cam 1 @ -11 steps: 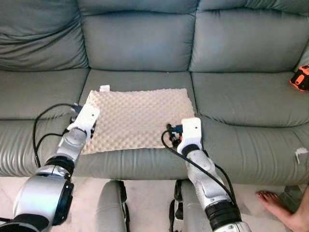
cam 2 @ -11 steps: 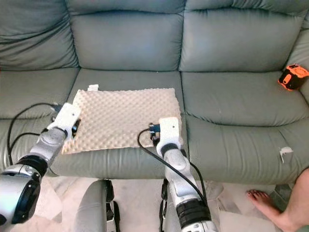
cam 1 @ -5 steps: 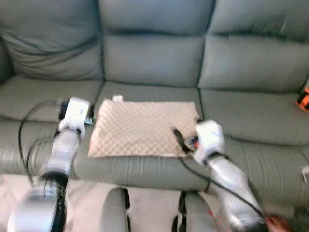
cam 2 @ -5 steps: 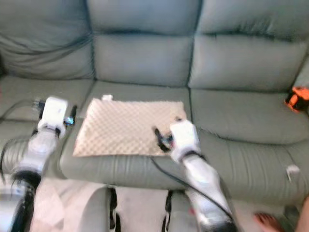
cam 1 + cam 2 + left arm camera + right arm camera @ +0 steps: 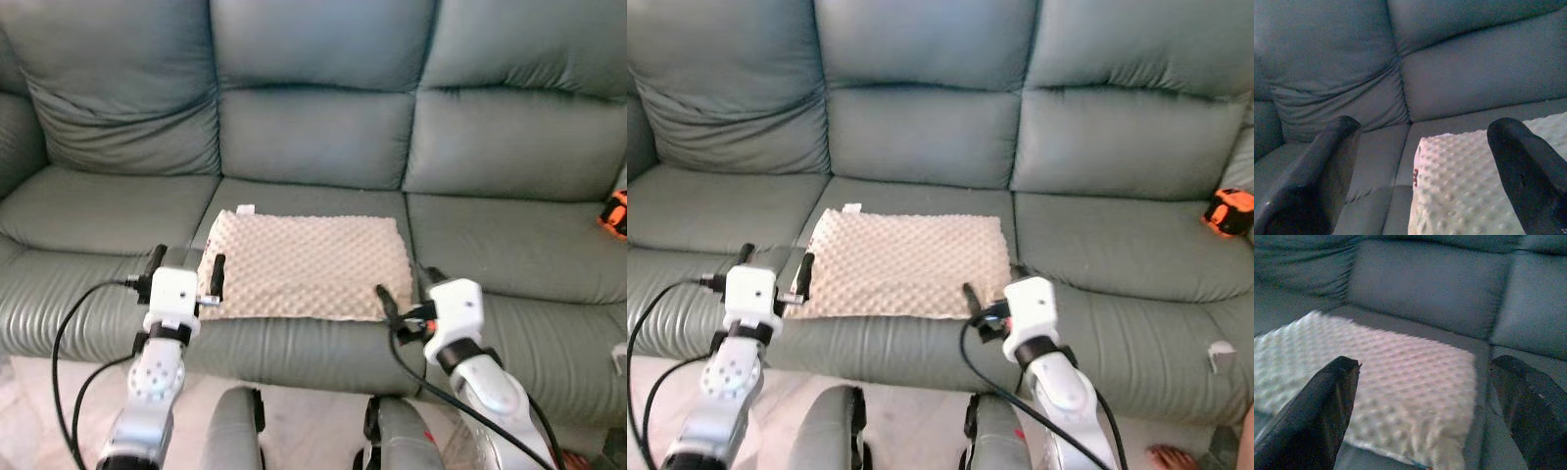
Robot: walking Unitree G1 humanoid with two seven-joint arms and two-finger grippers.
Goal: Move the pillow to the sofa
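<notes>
A beige, bumpy pillow [image 5: 304, 264] lies flat on the middle seat of the grey-green sofa [image 5: 313, 127]. My left gripper [image 5: 186, 266] is open, just off the pillow's front left corner, with nothing between its fingers. My right gripper [image 5: 407, 287] is also open and empty, just off the front right corner. In the left wrist view, the pillow's corner [image 5: 1474, 186] sits between the spread black fingers [image 5: 1317, 171]. In the right wrist view, the pillow [image 5: 1400, 382] stretches ahead between the two fingers [image 5: 1322, 411].
An orange and black object [image 5: 1225, 211] rests on the sofa's right seat. A small white scrap [image 5: 1218, 354] lies on that seat's front edge. A person's foot [image 5: 1176, 455] is on the floor at the lower right. Pale floor runs in front of the sofa.
Both grippers have drawn back off the pillow's side edges toward me. The whole view has shifted and pulled back from the sofa. The pillow stays on the middle seat.
</notes>
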